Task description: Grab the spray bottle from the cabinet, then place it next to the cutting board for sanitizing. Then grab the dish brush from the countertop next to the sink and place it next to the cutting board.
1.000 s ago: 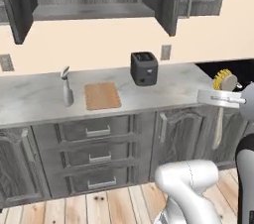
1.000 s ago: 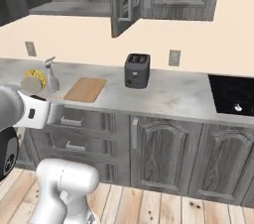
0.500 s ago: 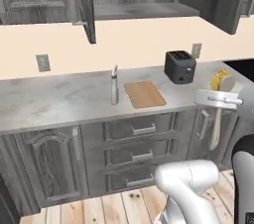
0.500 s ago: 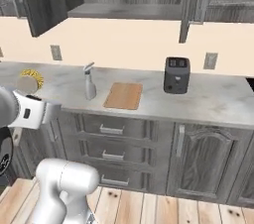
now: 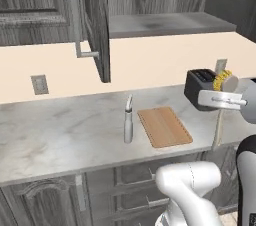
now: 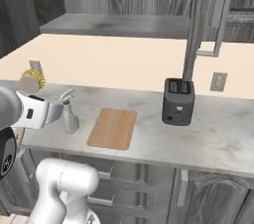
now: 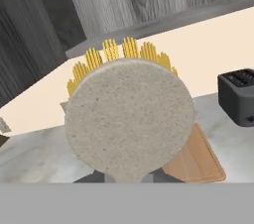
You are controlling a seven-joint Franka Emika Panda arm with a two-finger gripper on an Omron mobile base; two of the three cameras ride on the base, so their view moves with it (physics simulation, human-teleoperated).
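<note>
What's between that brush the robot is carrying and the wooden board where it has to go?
Nothing visible blocks it. The gripper holds the dish brush up in the air, off to the arm's left of the cutting board. The spray bottle stands on the board's left side, and the toaster sits further back.

Matt marble-look stone countertop [image 5: 60, 140]; light wood cutting board [image 5: 164, 126]; pale plastic spray bottle [image 5: 128, 126]; speckled matt dish brush [image 7: 130, 119] w/ yellow bristles; dark wood-grain cabinet [image 5: 95, 20].

Even soft light, faint shadows under cabinet [image 5: 95, 15]; no glare, slightly low-res render.
</note>
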